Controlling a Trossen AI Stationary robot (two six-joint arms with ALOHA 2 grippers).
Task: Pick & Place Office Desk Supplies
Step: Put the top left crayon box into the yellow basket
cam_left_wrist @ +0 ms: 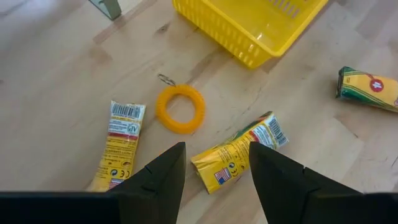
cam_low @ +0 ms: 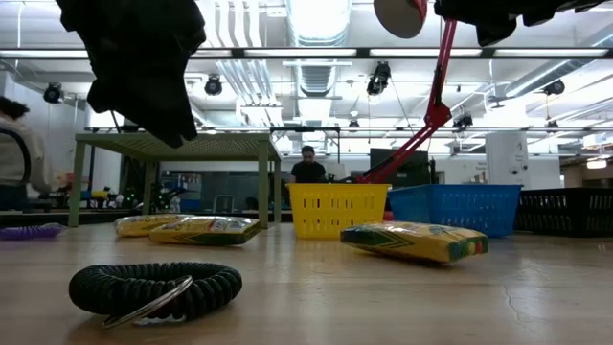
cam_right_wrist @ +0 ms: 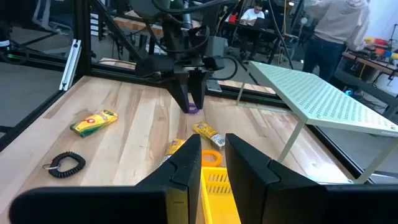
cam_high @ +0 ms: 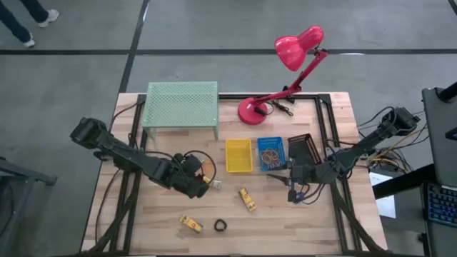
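My left gripper (cam_high: 198, 183) (cam_left_wrist: 216, 148) hangs open, slanting down over a yellow packet (cam_left_wrist: 239, 152) that lies flat on the table and shows between its fingers, apart from them. Beside that packet lie an orange coil ring (cam_left_wrist: 180, 109) and a second packet (cam_left_wrist: 121, 144). More packets lie at mid-table (cam_high: 248, 199) and near the front (cam_high: 191, 223), next to a black coil ring (cam_high: 220, 225) (cam_low: 153, 287). My right gripper (cam_high: 277, 176) (cam_right_wrist: 212, 140) is held nearly level above the near rim of the blue basket, open by a narrow gap with nothing in it.
A blue basket (cam_high: 271, 153) and a black basket (cam_high: 303, 148) stand right of the yellow one. The pale green mesh shelf (cam_high: 181, 106) stands at the far left and the pink lamp (cam_high: 251, 109) at the far middle. A small purple item (cam_right_wrist: 192, 109) lies beyond the left gripper.
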